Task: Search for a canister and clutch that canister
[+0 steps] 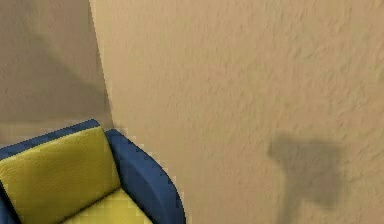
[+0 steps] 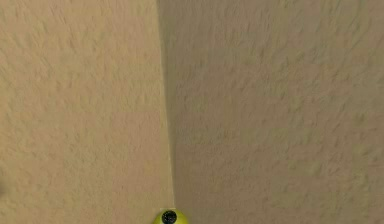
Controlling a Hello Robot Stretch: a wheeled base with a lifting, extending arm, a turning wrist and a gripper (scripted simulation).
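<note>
A blue armchair (image 1: 140,175) with yellow cushions (image 1: 60,175) stands at the forward view's bottom left, close against a beige wall corner. A small round thing (image 2: 170,216), yellow with a dark middle, pokes up at the arm side view's bottom edge; what it is cannot be told.
Textured beige walls (image 1: 240,90) stand close ahead and meet in a corner (image 1: 100,60) above the armchair. In the arm side view two beige walls (image 2: 280,100) meet in an upright corner line (image 2: 165,100) near the middle.
</note>
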